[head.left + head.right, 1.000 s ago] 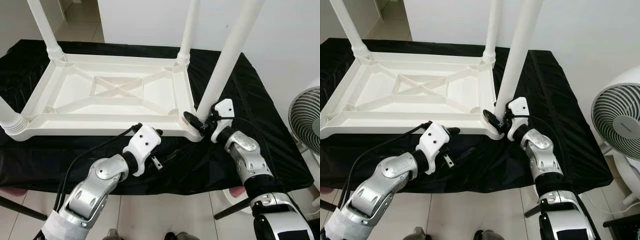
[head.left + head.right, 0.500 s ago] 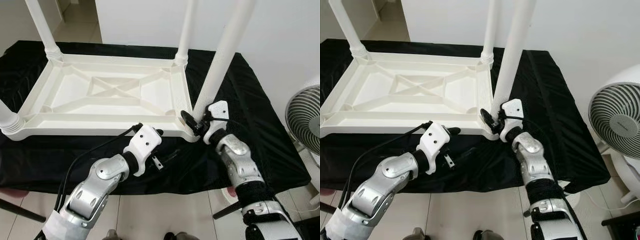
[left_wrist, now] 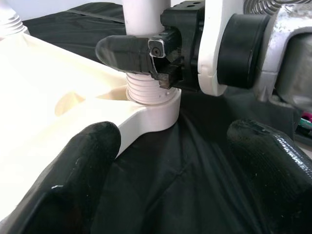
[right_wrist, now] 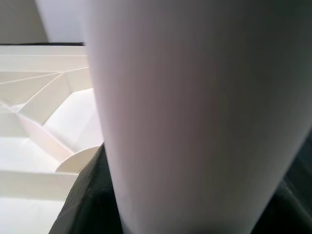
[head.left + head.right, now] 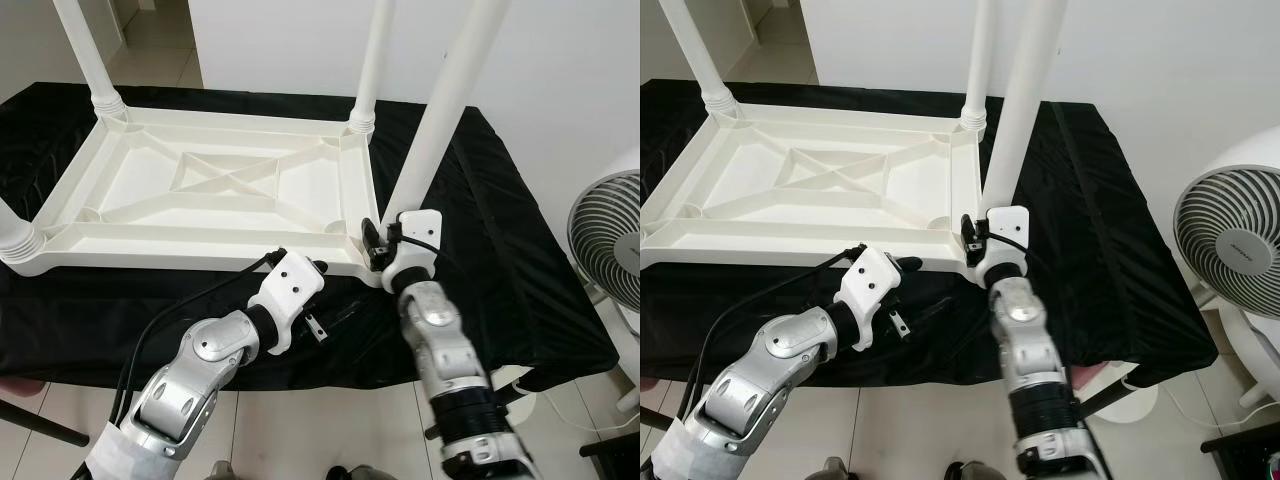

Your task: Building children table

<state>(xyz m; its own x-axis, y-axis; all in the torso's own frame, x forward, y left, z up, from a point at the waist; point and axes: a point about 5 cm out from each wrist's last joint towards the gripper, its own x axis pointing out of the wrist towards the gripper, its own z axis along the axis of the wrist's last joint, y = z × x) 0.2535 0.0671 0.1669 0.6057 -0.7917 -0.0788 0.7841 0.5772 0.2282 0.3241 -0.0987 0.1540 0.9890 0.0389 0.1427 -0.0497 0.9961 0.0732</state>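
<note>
A white plastic children's table (image 5: 220,190) is lying upside down on a surface draped in black cloth (image 5: 500,230), with its underside ribs facing up and white legs rising from its corners. The right gripper (image 5: 385,243) is reaching to the table's near right corner and closing its black fingers (image 3: 127,52) around the base of the near right leg (image 5: 440,110), just above the ribbed thread where that leg is sitting in its corner socket (image 3: 151,109). In the right wrist view the leg is standing directly against the camera, between the fingers. The left gripper (image 5: 325,310) is hovering just in front of the table's near edge, close to the same corner, its two black fingers (image 3: 73,185) spread wide apart and holding nothing. A white fan (image 5: 1230,245) is standing on the floor well to the right of the cloth-covered surface.
</note>
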